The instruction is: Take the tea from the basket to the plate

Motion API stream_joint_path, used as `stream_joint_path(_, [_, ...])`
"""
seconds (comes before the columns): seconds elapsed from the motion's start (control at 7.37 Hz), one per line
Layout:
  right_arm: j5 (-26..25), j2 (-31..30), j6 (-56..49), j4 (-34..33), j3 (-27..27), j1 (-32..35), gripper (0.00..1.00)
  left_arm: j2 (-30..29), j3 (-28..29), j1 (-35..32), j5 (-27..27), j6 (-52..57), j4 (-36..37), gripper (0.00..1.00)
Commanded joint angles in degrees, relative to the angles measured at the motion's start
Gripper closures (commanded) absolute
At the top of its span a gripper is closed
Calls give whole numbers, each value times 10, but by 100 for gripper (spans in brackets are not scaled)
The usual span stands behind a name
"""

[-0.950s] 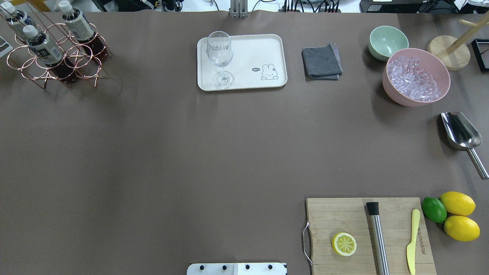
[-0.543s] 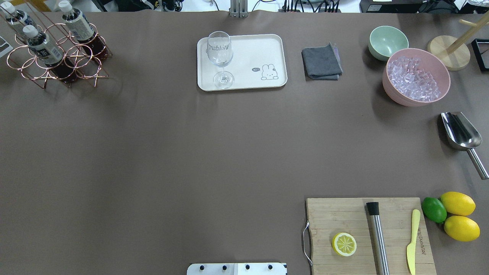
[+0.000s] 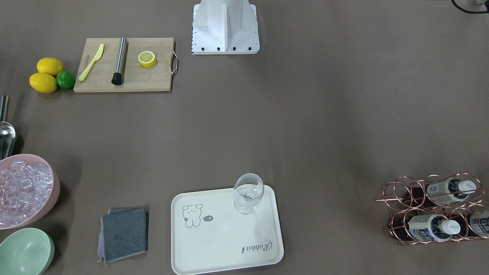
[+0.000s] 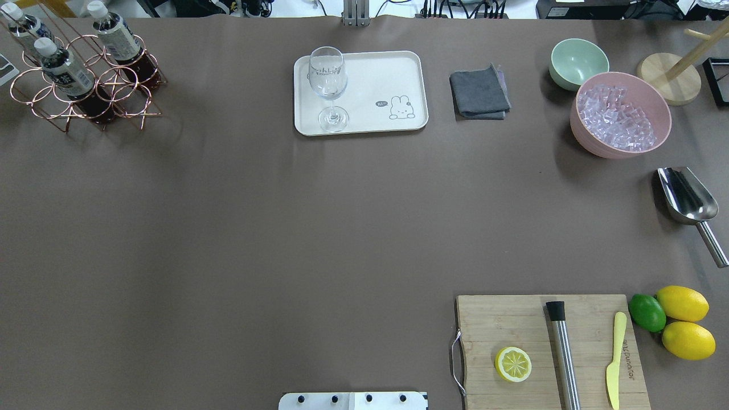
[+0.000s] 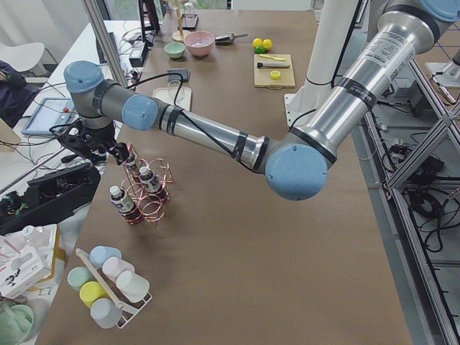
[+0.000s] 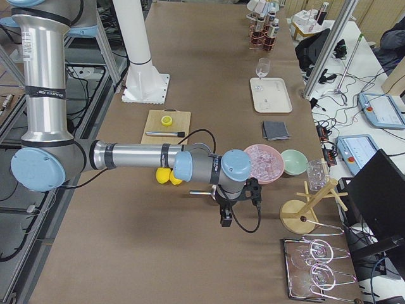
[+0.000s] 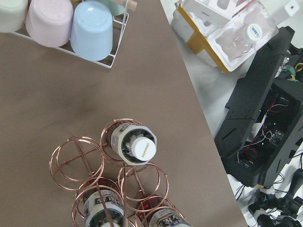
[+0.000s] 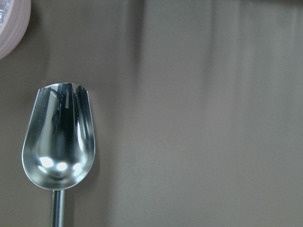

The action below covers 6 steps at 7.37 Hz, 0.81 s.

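Note:
Three tea bottles [image 4: 119, 41] with white caps stand in a copper wire basket [image 4: 85, 94] at the table's far left corner; they also show in the front view [image 3: 429, 227]. The left wrist view looks down on one bottle's cap [image 7: 143, 148]. The cream plate [image 4: 387, 74] with the bear drawing lies at the far middle and also shows in the front view [image 3: 229, 244]. My left gripper [image 5: 97, 144] hangs just above the basket [image 5: 154, 208], and it is open. My right gripper [image 6: 225, 218] hangs over the scoop, and it is open.
A wine glass [image 4: 327, 77] stands on the plate's left part. A grey cloth [image 4: 479, 92], a green bowl [image 4: 578, 61], a pink bowl of ice [image 4: 621, 117] and a steel scoop [image 4: 686, 196] are at the right. A cutting board [image 4: 512, 324] lies near the front. A cup rack [image 7: 71, 23] stands beside the basket.

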Motion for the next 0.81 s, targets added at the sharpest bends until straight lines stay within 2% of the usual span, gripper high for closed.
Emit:
stream_joint_path(0.0, [0, 0, -3, 0, -1, 0, 0, 0, 5, 23, -41, -63, 3, 2])
stream_joint_path(0.68, [-4, -1, -2, 0, -2, 0, 0, 4, 23, 45, -52, -69, 15, 2])
